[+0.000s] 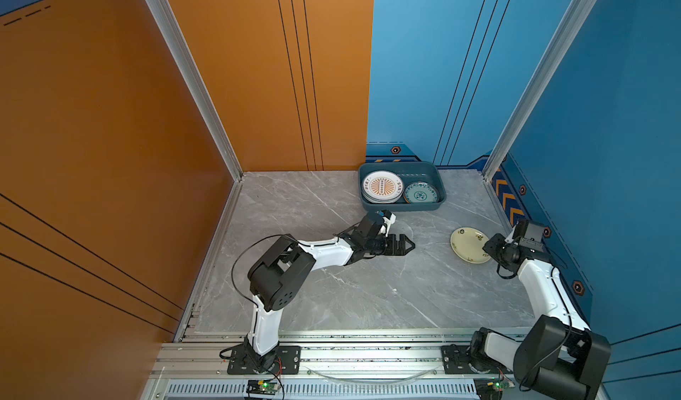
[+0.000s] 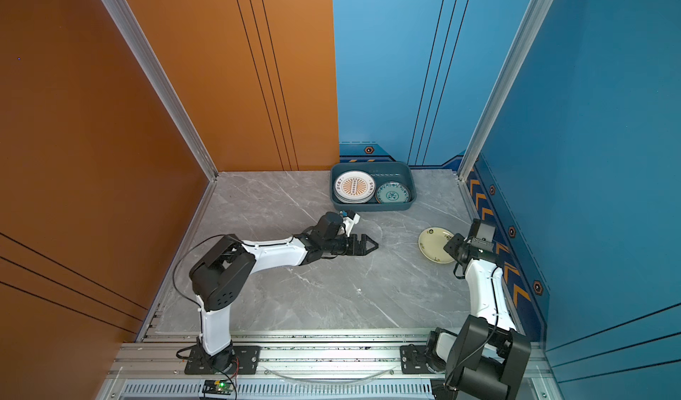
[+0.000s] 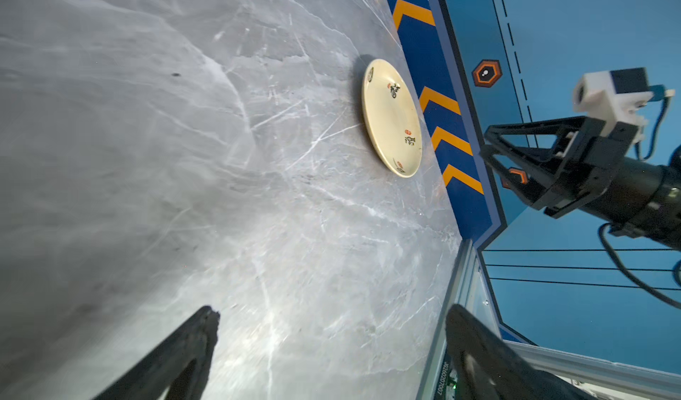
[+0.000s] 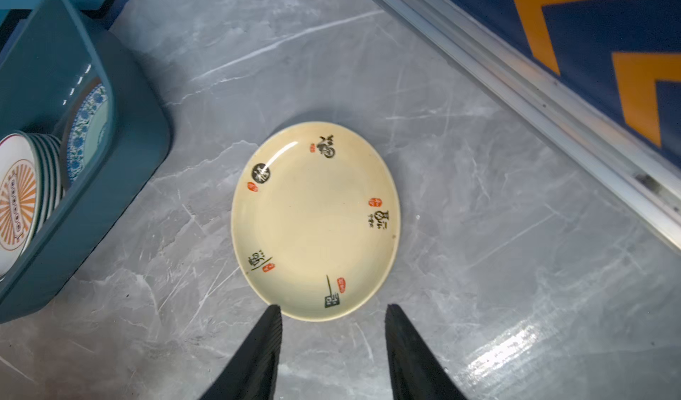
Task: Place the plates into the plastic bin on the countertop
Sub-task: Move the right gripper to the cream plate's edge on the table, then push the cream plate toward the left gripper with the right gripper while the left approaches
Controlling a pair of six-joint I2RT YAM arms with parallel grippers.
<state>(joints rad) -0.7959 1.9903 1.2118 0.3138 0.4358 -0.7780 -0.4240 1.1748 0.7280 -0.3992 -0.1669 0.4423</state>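
Note:
A cream plate [image 1: 470, 245] [image 2: 436, 245] [image 4: 315, 221] [image 3: 392, 118] with black and red marks lies flat on the grey countertop [image 1: 331, 287] at the right. My right gripper [image 1: 487, 249] [image 4: 333, 308] hovers at its near rim, open, with nothing between its fingers. The plastic bin [image 1: 401, 206] [image 2: 372, 206] [image 4: 92, 203] stands at the back. It holds a stack of plates topped by an orange sunburst one [image 1: 382, 186] [image 4: 14, 203] and a teal floral plate [image 1: 421, 194] [image 4: 86, 129]. My left gripper [image 1: 409, 246] [image 2: 374, 246] [image 3: 331, 309] is wide open and empty, mid-counter, pointing toward the cream plate.
An aluminium rail [image 4: 516, 85] and the blue chevron wall [image 1: 510, 203] run close behind the cream plate on the right. The orange wall [image 1: 110, 158] bounds the left side. Both arm bases sit on the front rail [image 1: 368, 357].

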